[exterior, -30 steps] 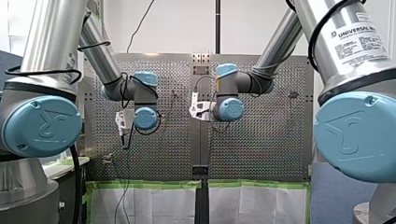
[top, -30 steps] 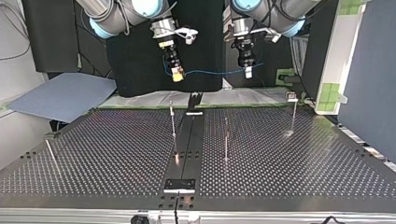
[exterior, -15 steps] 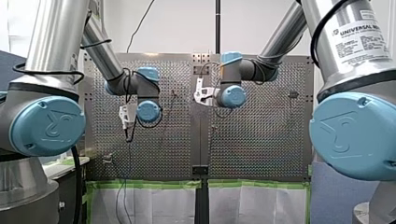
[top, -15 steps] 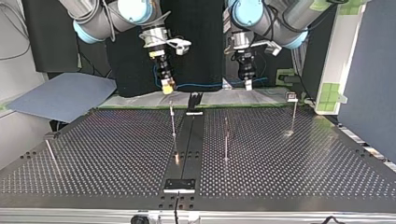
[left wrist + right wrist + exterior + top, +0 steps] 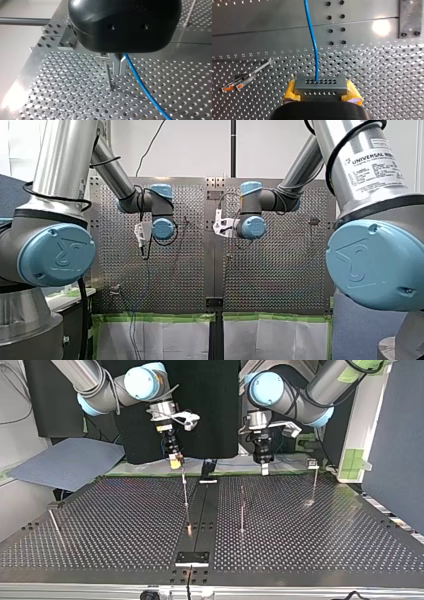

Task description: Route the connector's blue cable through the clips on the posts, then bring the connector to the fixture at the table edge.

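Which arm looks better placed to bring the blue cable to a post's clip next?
Probably right: my right tool holds the connector and hovers just beside the top of a post in the top view, while my left tool only pinches the blue cable farther along.

The cable (image 5: 313,42) is blue, the connector (image 5: 320,84) grey with two rows of dark holes, the pads (image 5: 291,93) of my right gripper (image 5: 322,90) yellow, my left gripper (image 5: 119,73) black with bare-metal fingers (image 5: 115,65), the table (image 5: 374,72) silver and dotted all over with holes, and the tape (image 5: 160,318) low in the front view green.
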